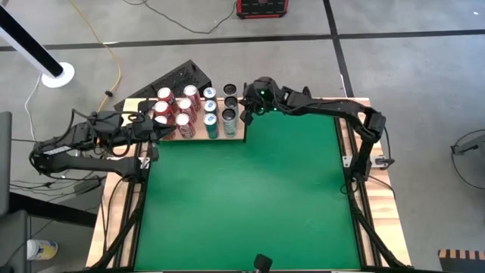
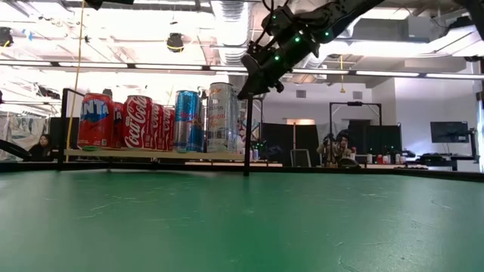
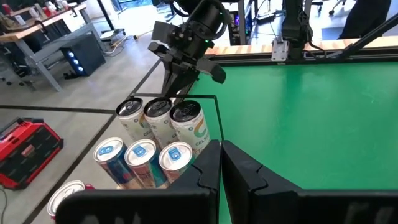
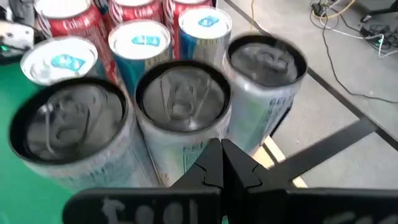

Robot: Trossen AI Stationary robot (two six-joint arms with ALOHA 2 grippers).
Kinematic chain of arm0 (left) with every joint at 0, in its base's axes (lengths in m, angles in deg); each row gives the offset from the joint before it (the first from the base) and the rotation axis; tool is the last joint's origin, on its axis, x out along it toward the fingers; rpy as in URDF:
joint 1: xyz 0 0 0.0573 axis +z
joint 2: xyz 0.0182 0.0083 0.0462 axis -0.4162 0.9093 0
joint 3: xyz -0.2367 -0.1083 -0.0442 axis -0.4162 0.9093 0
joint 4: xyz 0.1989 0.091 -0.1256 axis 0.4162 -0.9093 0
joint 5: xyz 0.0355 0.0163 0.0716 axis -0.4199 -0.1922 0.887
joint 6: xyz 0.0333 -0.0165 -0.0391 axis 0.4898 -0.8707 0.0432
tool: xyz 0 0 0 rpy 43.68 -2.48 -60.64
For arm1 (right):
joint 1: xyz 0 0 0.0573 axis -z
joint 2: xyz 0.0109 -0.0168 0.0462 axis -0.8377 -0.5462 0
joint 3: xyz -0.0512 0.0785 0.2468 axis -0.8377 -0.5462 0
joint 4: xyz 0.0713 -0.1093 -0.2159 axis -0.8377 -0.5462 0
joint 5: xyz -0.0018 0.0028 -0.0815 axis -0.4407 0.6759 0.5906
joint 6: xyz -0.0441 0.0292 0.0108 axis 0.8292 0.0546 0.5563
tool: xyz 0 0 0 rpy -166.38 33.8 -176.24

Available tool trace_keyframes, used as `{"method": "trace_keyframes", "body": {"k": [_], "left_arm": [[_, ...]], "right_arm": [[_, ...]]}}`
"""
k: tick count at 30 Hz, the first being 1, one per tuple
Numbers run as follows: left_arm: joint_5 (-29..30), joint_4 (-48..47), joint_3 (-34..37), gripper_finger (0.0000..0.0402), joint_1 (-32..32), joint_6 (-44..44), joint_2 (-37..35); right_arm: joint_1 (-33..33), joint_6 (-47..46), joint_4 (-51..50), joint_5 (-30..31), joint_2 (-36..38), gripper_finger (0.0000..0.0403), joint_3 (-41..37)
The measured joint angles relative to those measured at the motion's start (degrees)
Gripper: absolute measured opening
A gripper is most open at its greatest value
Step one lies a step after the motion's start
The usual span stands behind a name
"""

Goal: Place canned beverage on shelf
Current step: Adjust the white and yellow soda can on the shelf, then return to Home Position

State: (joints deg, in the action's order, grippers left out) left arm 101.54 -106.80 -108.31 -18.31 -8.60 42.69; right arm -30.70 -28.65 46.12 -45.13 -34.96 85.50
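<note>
At the far left corner of the green table (image 1: 242,197), the shelf (image 1: 241,137) stands raised on thin dark legs and carries the cans in close rows: red cans (image 1: 182,106) on the left, blue-topped cans (image 1: 210,107) in the middle, and silver cans with dark tops (image 1: 229,103) at the right end. Most of the board is hidden beneath the cans, and the low view shows only its front edge. The labels on the silver cans are cut off and cannot be read with confidence. The right gripper (image 1: 247,106) hangs over the shelf's right end, just above the silver cans, its arm reaching across the far edge of the table and angled downward; its fingers (image 4: 219,163) are pressed together and hold nothing. Whether the tips touch a can top cannot be settled from these views. The left gripper (image 1: 168,130) is held high and level at the shelf's left side, beside the red cans, with fingers (image 3: 211,171) likewise closed and empty.
</note>
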Motion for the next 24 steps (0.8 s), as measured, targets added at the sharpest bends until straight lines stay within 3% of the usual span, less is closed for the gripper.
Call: {"method": "trace_keyframes", "body": {"k": [14, 24], "left_arm": [[0.0, -0.1, 0.0, 0.0000, 0.0, 0.1, 0.0], [0.0, -0.1, 0.0, 0.0000, 0.0, 0.1, 0.0]], "right_arm": [[-0.3, 0.9, -0.7, 0.0, 0.1, 0.0017, 1.0], [-4.3, 1.2, -4.7, -2.1, 9.1, 0.0019, 1.1]]}}
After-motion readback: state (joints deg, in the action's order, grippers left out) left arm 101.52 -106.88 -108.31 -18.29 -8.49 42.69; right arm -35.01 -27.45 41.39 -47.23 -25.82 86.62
